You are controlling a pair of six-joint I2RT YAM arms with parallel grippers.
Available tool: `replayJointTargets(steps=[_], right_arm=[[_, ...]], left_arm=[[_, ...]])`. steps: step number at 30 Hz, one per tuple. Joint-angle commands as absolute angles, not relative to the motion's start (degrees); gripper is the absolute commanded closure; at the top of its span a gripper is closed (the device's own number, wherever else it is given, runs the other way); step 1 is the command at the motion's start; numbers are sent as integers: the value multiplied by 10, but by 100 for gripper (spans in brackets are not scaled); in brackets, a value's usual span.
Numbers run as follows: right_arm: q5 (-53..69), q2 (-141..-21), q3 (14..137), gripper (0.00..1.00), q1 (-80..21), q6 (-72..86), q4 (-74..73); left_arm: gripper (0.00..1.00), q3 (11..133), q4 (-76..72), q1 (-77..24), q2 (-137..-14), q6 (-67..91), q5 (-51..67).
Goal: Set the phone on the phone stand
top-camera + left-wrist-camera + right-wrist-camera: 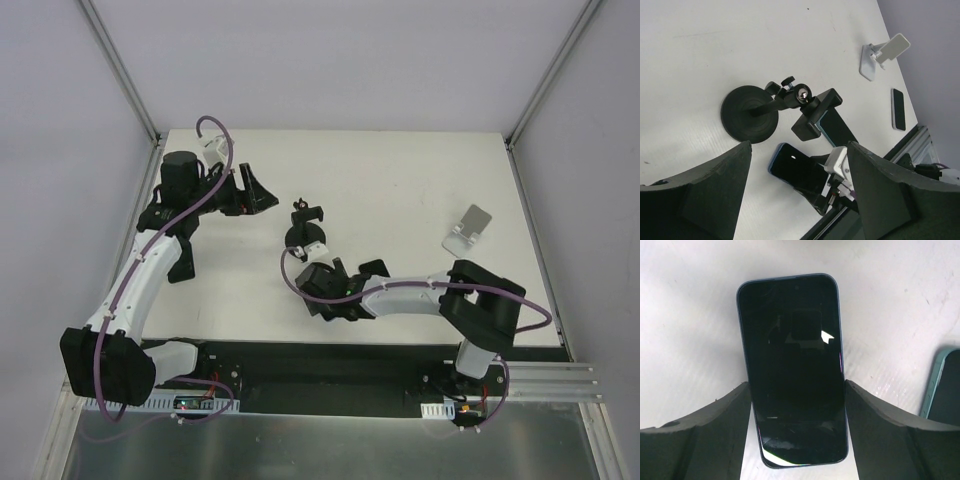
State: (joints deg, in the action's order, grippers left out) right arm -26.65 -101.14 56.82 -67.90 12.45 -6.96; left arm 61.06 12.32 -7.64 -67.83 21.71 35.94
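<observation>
Right gripper (796, 435) jaws spread, straddling blue phone (792, 365) lying flat on worktop (690, 315); contact unclear. Left gripper (799, 200) jaws open, empty. Black phone stand (790, 102) ahead of left jaws.

Even, diffuse overhead light fills the enclosure, leaving the white table (400, 170) bright and nearly washed out in the top view. Shadows are soft and short, pooling under the black stand (747, 112) on its round base. In the right wrist view the phone (792, 365) screen catches small white glints and a bright streak at its near edge. Both wrist views blur their own dark fingers (695, 435) in the foreground.
</observation>
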Motion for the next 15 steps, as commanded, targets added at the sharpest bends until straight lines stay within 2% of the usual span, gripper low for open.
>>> replayJointTargets(steps=[1, 10, 15], right_arm=[[-280, -936, 493, 99, -683, 102, 65], [-294, -846, 370, 99, -686, 94, 235], [-304, -801, 346, 99, -688, 79, 268]], left_arm=[[24, 629, 96, -95, -681, 200, 395], [19, 622, 77, -176, -657, 170, 412], [19, 616, 64, -204, -648, 170, 423]])
